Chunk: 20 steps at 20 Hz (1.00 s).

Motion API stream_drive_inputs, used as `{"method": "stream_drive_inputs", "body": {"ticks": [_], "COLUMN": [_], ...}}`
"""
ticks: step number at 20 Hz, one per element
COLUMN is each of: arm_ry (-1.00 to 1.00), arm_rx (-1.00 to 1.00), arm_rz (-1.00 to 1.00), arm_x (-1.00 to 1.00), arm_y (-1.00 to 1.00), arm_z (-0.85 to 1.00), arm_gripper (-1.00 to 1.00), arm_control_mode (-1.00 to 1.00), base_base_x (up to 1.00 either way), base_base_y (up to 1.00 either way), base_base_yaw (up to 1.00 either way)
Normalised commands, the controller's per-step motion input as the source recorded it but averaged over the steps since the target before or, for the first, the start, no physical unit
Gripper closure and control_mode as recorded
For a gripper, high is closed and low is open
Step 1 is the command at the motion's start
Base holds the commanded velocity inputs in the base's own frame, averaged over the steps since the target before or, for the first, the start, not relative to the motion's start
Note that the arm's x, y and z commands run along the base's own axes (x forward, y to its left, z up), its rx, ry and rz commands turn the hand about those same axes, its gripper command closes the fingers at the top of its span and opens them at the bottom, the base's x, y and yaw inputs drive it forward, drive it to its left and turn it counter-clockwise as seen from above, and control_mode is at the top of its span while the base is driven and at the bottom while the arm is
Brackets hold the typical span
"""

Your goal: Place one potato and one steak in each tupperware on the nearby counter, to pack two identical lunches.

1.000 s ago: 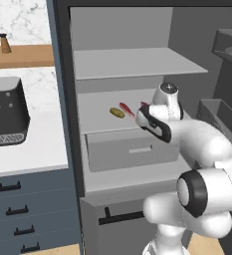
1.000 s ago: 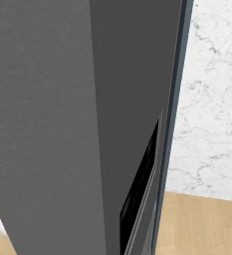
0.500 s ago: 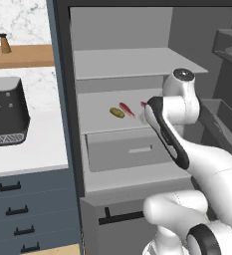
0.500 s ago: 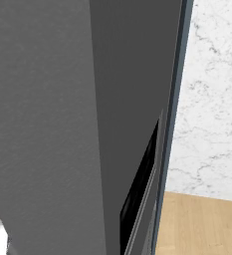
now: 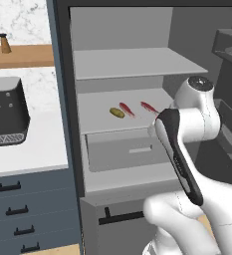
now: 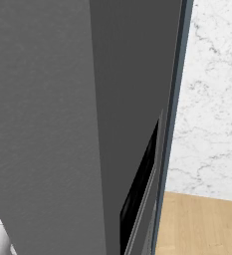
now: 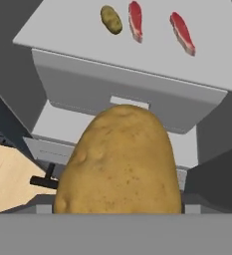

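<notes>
- The gripper (image 7: 118,211) is holding a lumpy oval yellow-brown potato (image 7: 120,162) between wide jaws; a loose grip is risking a drop.
- On the grey fridge shelf (image 7: 77,45) at twelve o'clock, a second small potato (image 7: 111,19) and two thin red steaks (image 7: 135,21) are waiting; swinging out is risking a door strike.

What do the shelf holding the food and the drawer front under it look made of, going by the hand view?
Shelf: flat matte grey, uniform and without grain or shine, likely plastic or painted metal. Drawer front: same dull grey with a moulded recessed grip, probably plastic. The rendering leaves both open.
</notes>
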Motion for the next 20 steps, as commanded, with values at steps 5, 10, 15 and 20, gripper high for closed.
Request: {"method": "stream_drive_inputs", "body": {"ticks": [5, 10, 15, 20], "arm_ry": [0.0, 0.0, 0.0, 0.0], "arm_rx": [0.0, 0.0, 0.0, 0.0], "arm_rz": [0.0, 0.0, 0.0, 0.0], "arm_x": [-0.54, 0.0, 0.0, 0.0], "arm_y": [0.02, 0.0, 0.0, 0.0], "arm_z": [0.0, 0.0, 0.0, 0.0], "arm_gripper": [1.0, 1.0, 1.0, 1.0], "arm_control_mode": [-1.0, 1.0, 1.0, 1.0], "base_base_x": [0.0, -0.46, -0.08, 0.11], "base_base_y": [0.0, 0.78, 1.0, 1.0], "base_base_yaw": [0.0, 0.0, 0.0, 0.0]}}
